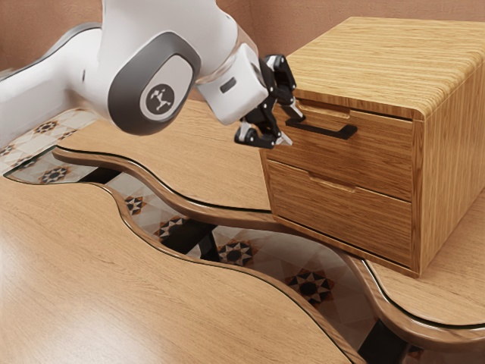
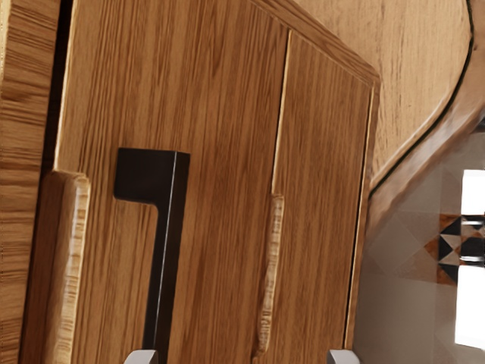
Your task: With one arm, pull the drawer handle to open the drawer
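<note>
**Desk:** Where is the black bar handle (image 1: 322, 129)?

**Photographer:** On the upper wooden drawer (image 1: 356, 155) of the oak cabinet (image 1: 379, 61), at the exterior view's right on the curved wooden table (image 1: 114, 288).

**Desk:** And the black two-finger gripper (image 1: 276, 127)?

**Photographer:** At the handle's arm-side end, fingers spread wide, one fingertip (image 2: 142, 356) beside the bar, nothing clamped.

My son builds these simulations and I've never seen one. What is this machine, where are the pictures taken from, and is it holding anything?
The white machine is a robot arm with a black two-finger gripper. One picture comes from a side camera; the other from a camera on its hand, facing the drawer fronts. On the wooden table stands a two-drawer cabinet. The gripper is open by the black handle of the top drawer, holding nothing.
</note>
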`<state>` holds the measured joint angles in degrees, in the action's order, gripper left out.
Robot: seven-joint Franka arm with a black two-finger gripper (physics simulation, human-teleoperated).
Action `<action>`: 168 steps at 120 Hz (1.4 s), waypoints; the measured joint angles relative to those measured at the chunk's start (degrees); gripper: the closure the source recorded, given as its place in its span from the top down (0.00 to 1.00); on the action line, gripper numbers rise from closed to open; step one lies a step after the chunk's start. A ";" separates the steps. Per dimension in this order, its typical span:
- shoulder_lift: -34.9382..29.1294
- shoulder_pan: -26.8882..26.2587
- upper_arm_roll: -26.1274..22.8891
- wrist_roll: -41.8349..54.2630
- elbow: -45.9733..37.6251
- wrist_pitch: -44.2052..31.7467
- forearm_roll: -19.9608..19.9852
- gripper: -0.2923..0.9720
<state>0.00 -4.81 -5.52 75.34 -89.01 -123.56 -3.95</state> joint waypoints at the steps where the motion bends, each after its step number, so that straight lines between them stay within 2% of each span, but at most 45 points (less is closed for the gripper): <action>1: 0.08 0.00 0.00 0.03 0.06 -0.05 -0.01 0.42; 113: 7.78 -0.26 -0.01 1.55 4.90 -4.07 -0.86 0.41; 168: 8.85 -0.23 -0.01 1.80 4.97 -5.54 -0.89 0.39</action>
<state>8.85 -5.04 -5.54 77.13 -84.04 -129.10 -4.83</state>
